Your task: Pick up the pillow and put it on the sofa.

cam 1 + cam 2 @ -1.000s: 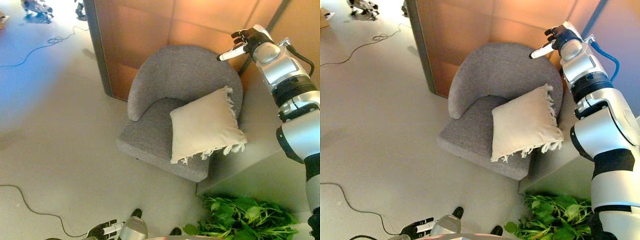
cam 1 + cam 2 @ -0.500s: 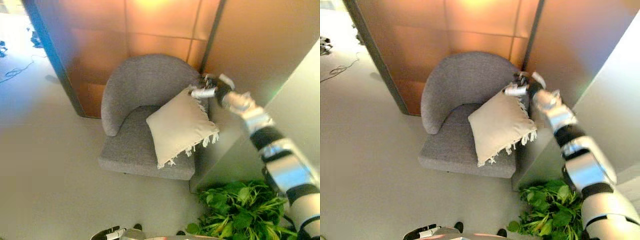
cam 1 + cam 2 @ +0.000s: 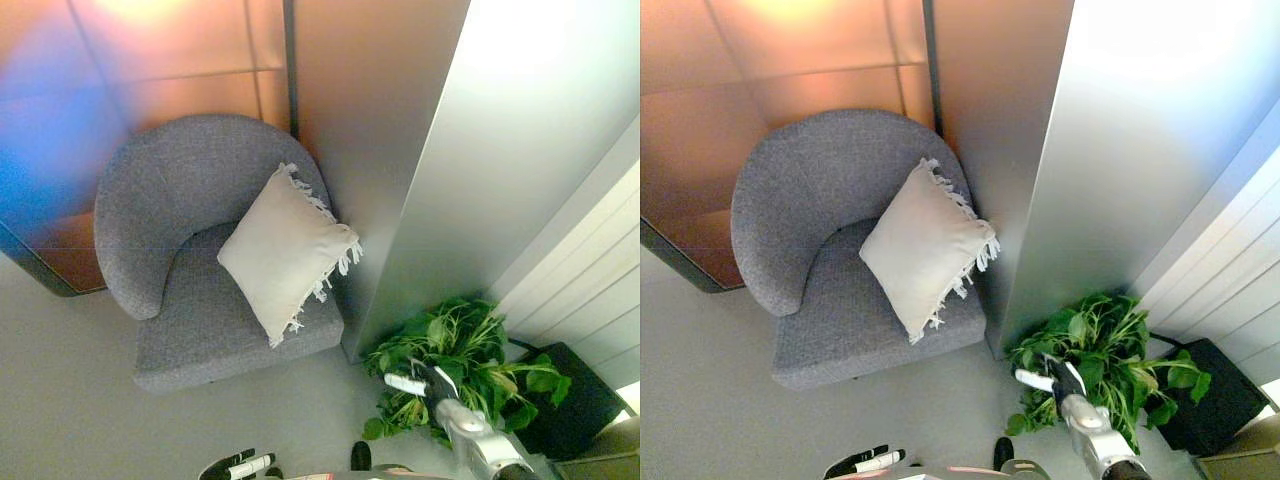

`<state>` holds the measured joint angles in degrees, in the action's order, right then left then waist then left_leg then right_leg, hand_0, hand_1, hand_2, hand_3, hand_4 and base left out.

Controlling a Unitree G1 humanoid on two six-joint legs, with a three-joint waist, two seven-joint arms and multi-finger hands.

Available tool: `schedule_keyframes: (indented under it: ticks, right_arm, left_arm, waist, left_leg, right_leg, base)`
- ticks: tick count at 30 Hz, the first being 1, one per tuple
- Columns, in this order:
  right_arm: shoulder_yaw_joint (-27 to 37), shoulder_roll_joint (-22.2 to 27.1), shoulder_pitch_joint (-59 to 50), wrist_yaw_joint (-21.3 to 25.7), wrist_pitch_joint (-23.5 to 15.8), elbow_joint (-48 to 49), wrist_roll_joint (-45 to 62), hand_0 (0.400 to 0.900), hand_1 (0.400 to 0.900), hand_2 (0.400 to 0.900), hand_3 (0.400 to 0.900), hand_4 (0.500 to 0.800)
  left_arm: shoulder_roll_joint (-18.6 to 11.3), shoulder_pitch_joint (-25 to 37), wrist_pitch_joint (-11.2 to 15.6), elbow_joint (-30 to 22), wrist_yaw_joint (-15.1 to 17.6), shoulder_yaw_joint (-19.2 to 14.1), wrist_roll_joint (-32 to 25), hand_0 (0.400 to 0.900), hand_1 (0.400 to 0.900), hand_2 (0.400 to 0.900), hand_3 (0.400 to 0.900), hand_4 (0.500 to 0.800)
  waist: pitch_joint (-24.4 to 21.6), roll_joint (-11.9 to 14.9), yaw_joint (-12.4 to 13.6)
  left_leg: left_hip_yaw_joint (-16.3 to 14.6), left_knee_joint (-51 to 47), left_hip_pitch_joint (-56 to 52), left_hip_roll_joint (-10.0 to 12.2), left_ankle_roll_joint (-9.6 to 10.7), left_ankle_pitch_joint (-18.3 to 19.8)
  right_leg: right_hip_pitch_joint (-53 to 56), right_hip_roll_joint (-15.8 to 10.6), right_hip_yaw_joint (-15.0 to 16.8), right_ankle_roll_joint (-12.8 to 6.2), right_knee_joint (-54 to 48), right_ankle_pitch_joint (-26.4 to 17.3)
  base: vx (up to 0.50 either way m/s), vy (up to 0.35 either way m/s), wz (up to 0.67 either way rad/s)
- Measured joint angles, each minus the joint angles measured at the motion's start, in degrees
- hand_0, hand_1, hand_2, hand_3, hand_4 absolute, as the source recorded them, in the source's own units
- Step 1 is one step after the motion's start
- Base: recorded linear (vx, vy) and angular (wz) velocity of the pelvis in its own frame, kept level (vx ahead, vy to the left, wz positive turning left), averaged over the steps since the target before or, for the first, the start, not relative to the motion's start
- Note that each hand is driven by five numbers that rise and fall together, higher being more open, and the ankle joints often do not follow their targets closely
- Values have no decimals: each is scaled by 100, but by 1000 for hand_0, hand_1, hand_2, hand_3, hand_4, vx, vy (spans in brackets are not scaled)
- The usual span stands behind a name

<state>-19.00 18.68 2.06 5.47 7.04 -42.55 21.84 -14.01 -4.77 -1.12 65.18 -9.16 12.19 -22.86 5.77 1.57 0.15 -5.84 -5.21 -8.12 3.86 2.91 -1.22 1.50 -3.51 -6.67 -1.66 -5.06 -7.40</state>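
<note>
**One pillow, one chair**

While the right hand (image 3: 1048,378) hangs low over the one leafy green potted plant (image 3: 470,360) with its fingers relaxed and holding nothing, the single cream square fabric pillow with fringed edges (image 3: 285,252) leans on the right side of the one round grey upholstered armchair (image 3: 170,225). The left hand (image 3: 237,467) peeks in at the bottom edge, fingers loosely straight, empty.

The sofa (image 3: 175,300) is showing grey, coarsely woven matt cloth. The pillow (image 3: 285,250) is looking like smooth cream fabric with fringed edges. Behind, the wall panels (image 3: 170,60) are gleaming like polished wood; the floor (image 3: 60,400) is appearing smooth.
</note>
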Motion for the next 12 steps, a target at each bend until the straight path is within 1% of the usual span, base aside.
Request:
schedule_keyframes:
  ticks: [2, 3, 6, 10, 12]
  right_arm:
    - [154, -133, 11, -18, 9, -580, 36, 900, 900, 900, 900, 800]
    - [238, -215, -47, -93, -48, -989, 56, 900, 900, 900, 900, 800]
    - [416, -357, -102, -262, -33, -1844, 47, 900, 900, 900, 900, 800]
    - [561, -509, -104, -362, -3, -2525, -30, 900, 900, 900, 900, 800]
    - [637, -547, -97, -368, 31, -2774, -154, 900, 900, 900, 900, 800]
  left_arm:
    - [24, 11, -4, 29, -13, 15, 0, 900, 900, 900, 900, 800]
    - [31, 29, -4, 85, -57, 19, 1, 900, 900, 900, 900, 800]
    - [42, 136, -22, 258, -200, 29, 7, 900, 900, 900, 900, 800]
    - [44, 178, -26, 274, -313, 73, 54, 900, 900, 900, 900, 800]
    - [44, 216, -37, 400, -395, 81, 75, 900, 900, 900, 900, 800]
  waist:
    - [-60, -33, 8]
    - [-86, -49, 9]
    - [-180, -110, 19]
    - [-213, -122, 21]
    - [-293, -118, 13]
  left_leg:
    - [7, 2, -44, -4, 14, 11]
    - [1, 12, -61, -13, 16, 19]
    - [-5, 48, -72, -22, 17, 28]
    - [-9, 2, -110, -16, 13, 44]
    - [-8, 1, -113, -12, 29, 56]
  right_leg:
    - [15, 11, 3, 4, 1, -6]
    - [29, 15, 12, 10, 0, -29]
    - [40, 42, 20, 9, -1, -30]
    - [103, 40, 26, 25, -2, -16]
    - [96, 39, 39, 29, -2, -12]
  base:
    - [-25, -23, -8]
    - [-19, -26, -10]
    - [-2, -27, -5]
    - [6, -12, -2]
    - [13, -19, -5]
